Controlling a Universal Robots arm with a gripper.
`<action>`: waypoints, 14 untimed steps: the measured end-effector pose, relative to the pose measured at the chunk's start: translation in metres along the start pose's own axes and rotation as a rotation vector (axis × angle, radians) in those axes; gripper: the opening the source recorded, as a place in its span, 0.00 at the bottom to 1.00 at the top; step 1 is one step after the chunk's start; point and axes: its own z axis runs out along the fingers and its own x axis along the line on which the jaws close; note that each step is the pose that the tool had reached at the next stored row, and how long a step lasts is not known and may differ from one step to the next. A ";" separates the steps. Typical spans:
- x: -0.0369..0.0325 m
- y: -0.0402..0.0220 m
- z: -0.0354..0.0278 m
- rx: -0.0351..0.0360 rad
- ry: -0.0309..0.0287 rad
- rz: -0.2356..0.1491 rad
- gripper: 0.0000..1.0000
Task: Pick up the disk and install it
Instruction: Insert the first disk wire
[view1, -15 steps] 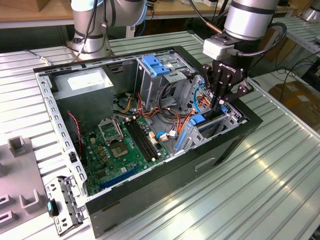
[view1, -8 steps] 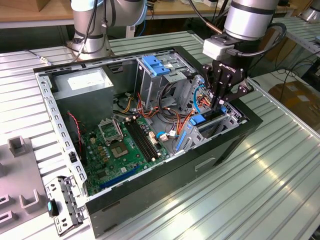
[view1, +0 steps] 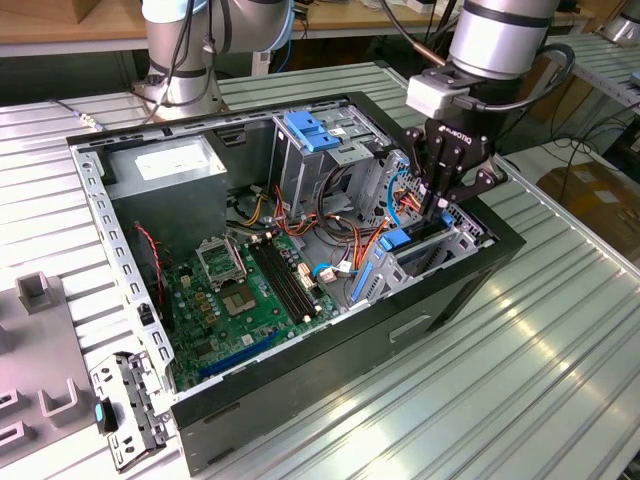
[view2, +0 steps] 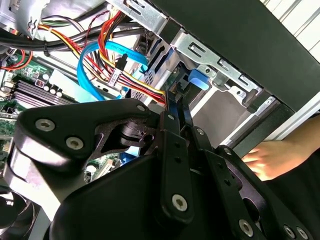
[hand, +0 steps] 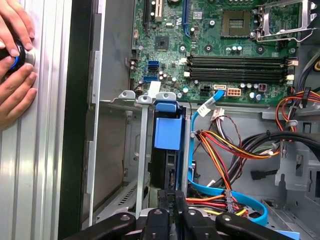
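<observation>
Blue-railed, the flat silver-grey metal disk (hand: 167, 165) stands on edge, already low in the metal drive bay (hand: 142, 150) of your open black computer case (view1: 440, 300), with the black gripper (view1: 443, 203) pressed together on its upper edge, so seating looks nearly done.

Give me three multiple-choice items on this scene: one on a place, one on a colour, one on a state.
1. Where is the gripper? A) over the drive bay B) over a keyboard C) over a monitor
2. The disk's carrier is: A) red B) blue C) green
3. The computer case is: A) closed B) upright C) open-sided
Answers: 1 A, it reaches into the bay at the exterior view's right; 2 B, blue plastic in the first wrist view; 3 C, the motherboard lies exposed.
</observation>
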 end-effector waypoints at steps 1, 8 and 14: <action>0.0000 0.0000 0.0000 -0.0003 -0.0005 0.001 0.16; 0.0066 0.0000 0.0034 -0.0016 -0.0467 0.007 0.16; 0.0089 0.0000 0.0003 -0.0016 -0.0540 0.007 0.24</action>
